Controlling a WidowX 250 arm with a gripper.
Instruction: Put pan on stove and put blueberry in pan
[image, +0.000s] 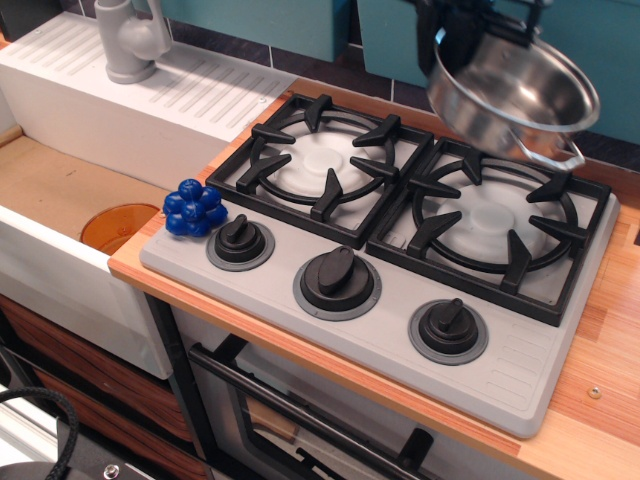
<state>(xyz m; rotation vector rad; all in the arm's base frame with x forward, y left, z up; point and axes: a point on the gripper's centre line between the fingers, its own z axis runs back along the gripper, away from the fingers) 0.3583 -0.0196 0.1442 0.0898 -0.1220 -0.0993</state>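
In the single view, the gripper (462, 40) is gripping the pan (515, 98) by its rim and holding it tilted in the air above the stove (390, 320). The blueberry (194, 208) is sitting at the stove's left corner. Next: lowering the pan level onto a grate.

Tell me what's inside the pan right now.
The pan, tilted in the air above the stove, shows only bare shiny metal inside. Its far inner wall is visible. The blueberry sits beside the left knob.
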